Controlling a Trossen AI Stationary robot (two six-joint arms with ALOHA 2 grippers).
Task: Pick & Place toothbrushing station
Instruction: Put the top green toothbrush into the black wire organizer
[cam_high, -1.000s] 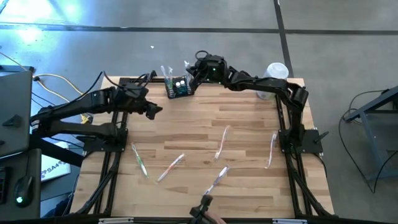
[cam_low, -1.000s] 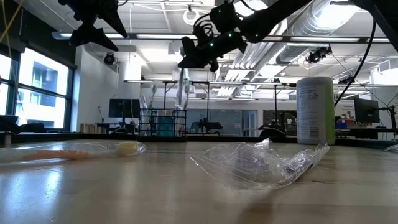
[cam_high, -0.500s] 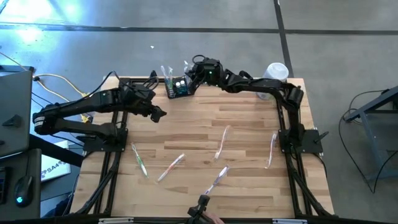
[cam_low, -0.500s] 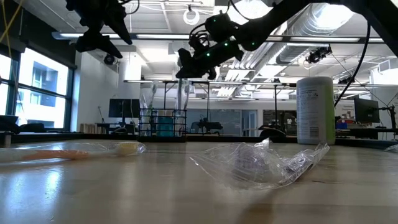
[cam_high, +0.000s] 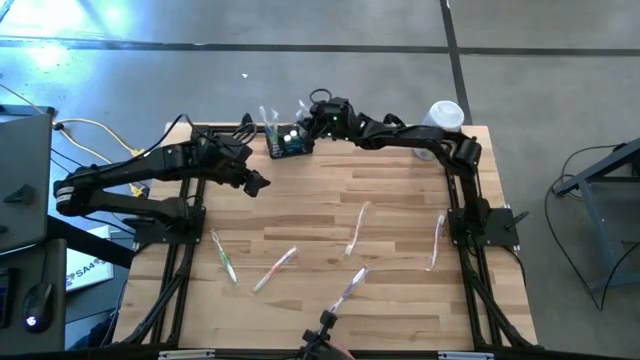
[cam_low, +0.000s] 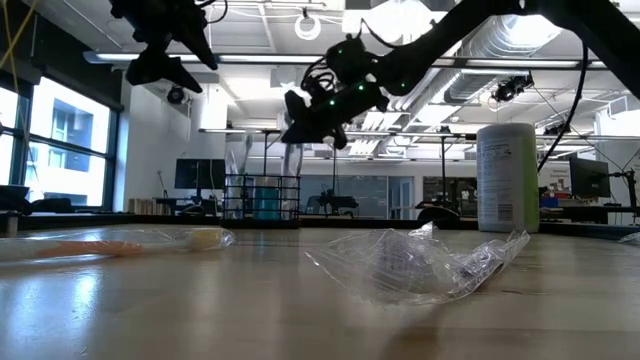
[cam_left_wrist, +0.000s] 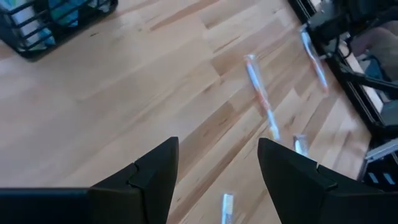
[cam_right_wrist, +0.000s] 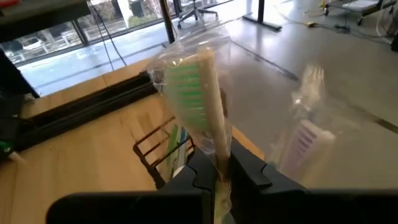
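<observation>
The right pincer (cam_right_wrist: 214, 163), clamped on a plastic-wrapped green-bristled toothbrush (cam_right_wrist: 196, 99), hovers over the small black wire rack (cam_high: 288, 141) at the wooden counter's (cam_high: 330, 215) twelve o'clock edge. Loose wrap could snag the wire and tip the rack, which holds wrapped brushes already. The left pincer (cam_left_wrist: 214, 163) is half open, empty.

Before you lay a table (cam_high: 330, 205) of pale wooden planks, smooth with a soft sheen in the low view. The toothbrushing station (cam_high: 288, 141) was thin black wire, metal by its look (coated or bare, you could not tell). Each wrapped toothbrush (cam_high: 357, 228) lay in clear, crinkled, glossy film; the one pinched in the right gripper (cam_right_wrist: 222, 167) showed a cream plastic handle and green bristles. The left gripper (cam_left_wrist: 217, 165) had matt black fingers. The tall white container (cam_low: 507, 177) looked like smooth matt plastic.
</observation>
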